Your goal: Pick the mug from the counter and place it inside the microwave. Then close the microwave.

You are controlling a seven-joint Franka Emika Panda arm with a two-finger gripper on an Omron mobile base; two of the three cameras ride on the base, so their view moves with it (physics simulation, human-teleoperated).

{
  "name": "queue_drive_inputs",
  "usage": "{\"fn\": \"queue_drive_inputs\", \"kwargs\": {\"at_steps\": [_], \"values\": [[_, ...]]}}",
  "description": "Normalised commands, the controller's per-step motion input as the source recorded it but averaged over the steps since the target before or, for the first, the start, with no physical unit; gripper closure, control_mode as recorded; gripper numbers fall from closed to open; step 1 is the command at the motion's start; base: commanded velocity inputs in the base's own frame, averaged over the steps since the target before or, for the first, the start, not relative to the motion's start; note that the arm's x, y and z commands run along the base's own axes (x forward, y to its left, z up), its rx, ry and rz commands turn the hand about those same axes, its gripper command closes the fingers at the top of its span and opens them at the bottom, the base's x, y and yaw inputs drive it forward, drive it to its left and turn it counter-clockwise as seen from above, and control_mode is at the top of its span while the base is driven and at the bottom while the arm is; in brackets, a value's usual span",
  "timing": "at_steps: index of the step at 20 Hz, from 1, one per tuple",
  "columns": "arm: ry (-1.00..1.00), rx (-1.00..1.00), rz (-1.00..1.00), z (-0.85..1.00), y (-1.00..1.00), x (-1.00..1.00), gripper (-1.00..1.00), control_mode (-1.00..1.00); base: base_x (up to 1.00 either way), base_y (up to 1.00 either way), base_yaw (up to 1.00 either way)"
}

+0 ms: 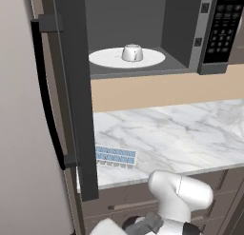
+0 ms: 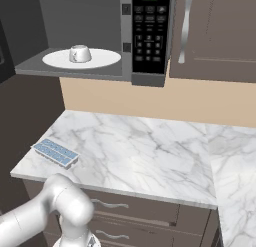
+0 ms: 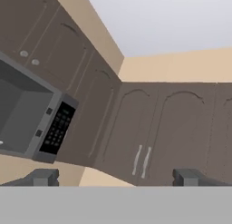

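The small white mug [image 1: 132, 53] [image 2: 80, 53] sits mouth-down on the round white plate [image 1: 105, 59] [image 2: 105, 58] inside the microwave [image 1: 224, 29] [image 2: 150, 36] [image 3: 27, 114]. The microwave's dark door [image 1: 71, 86] stands wide open to the left, its black handle [image 1: 45, 96] facing outward. Below it lies the white marble counter [image 1: 181, 134] [image 2: 140, 146]. My gripper [image 3: 116, 177] is open with nothing between its fingertips [image 3: 43, 177]. It looks up at the upper cabinets, well away from the mug. My arm [image 1: 181, 196] [image 2: 55, 206] is folded low in front of the drawers.
A blue-celled ice cube tray [image 1: 116, 156] [image 2: 56, 152] lies near the counter's front left corner. Dark upper cabinets [image 2: 210, 31] [image 3: 154, 128] flank the microwave on its right. The open door juts out over the counter's left end.
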Motion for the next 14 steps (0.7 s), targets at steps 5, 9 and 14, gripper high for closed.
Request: {"fn": "queue_drive_inputs", "kwargs": {"at_steps": [5, 9, 14], "values": [[0.00, -0.06, -0.07, 0.00, 0.20, 0.29, -1.00, -1.00, 0.00, 0.00, 0.00], [0.00, -0.04, -0.07, 0.00, 0.25, 0.25, -1.00, -1.00, 0.00, 0.00, 0.00], [0.00, -0.05, -0.08, -0.01, 0.28, 0.16, -1.00, -1.00, 0.00, 0.00, 0.00]]}}
